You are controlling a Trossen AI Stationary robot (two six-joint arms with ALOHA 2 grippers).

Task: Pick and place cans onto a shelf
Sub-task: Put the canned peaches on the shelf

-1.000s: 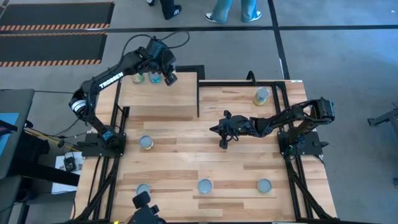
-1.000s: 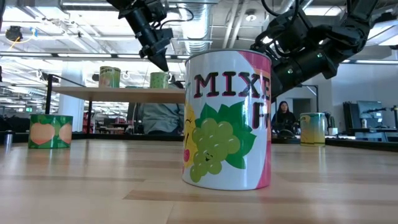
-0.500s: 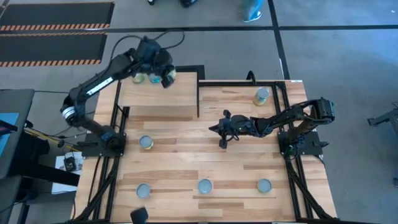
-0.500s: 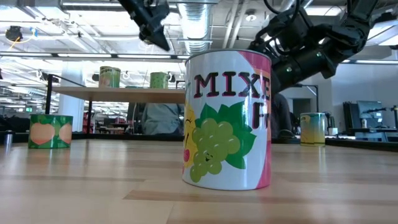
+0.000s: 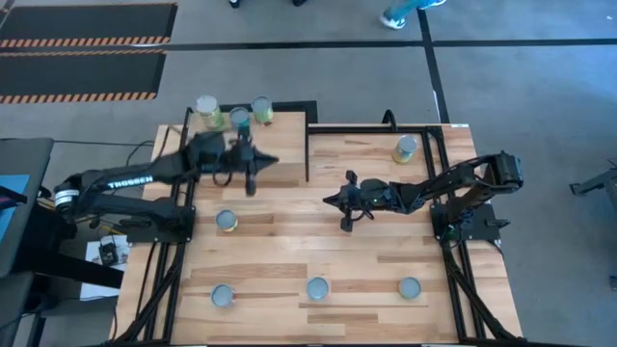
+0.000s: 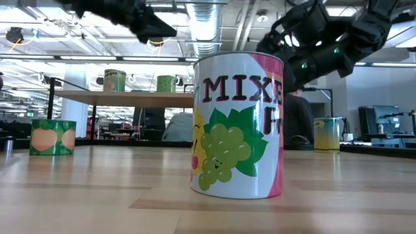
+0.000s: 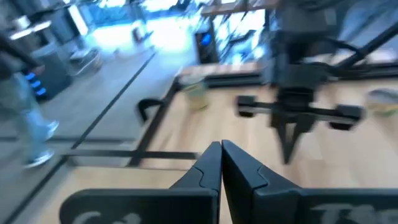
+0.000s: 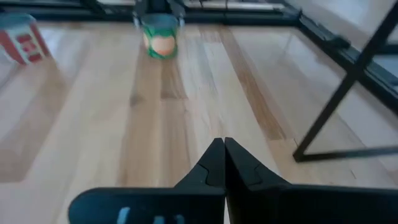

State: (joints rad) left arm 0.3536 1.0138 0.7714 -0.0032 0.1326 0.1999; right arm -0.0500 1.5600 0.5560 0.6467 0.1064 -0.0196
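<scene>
Three cans (image 5: 205,106) (image 5: 240,118) (image 5: 261,109) stand upright along the far edge of the pale plywood shelf (image 5: 246,154). Two of them show in the low view (image 6: 115,80) (image 6: 166,83). My left gripper (image 5: 275,161) is shut and empty above the shelf's near right part, pointing toward the table's right; its closed fingers show in the left wrist view (image 7: 221,163). My right gripper (image 5: 329,200) is shut and empty above the table's middle, pointing left (image 8: 221,158). Other cans stand on the table.
Cans stand on the table at the left (image 5: 227,221), along the near edge (image 5: 222,295) (image 5: 317,287) (image 5: 410,286) and at the far right (image 5: 406,147). The fruit-label can (image 6: 237,123) fills the low view. Black frame bars (image 5: 424,135) edge the table. A person's feet (image 5: 405,14) show beyond it.
My left arm has drawn back from the cans at the shelf's far edge, swung toward the near side, and turned to point toward the table's right. The can it stood over now stands uncovered on the shelf. My right arm has kept still.
</scene>
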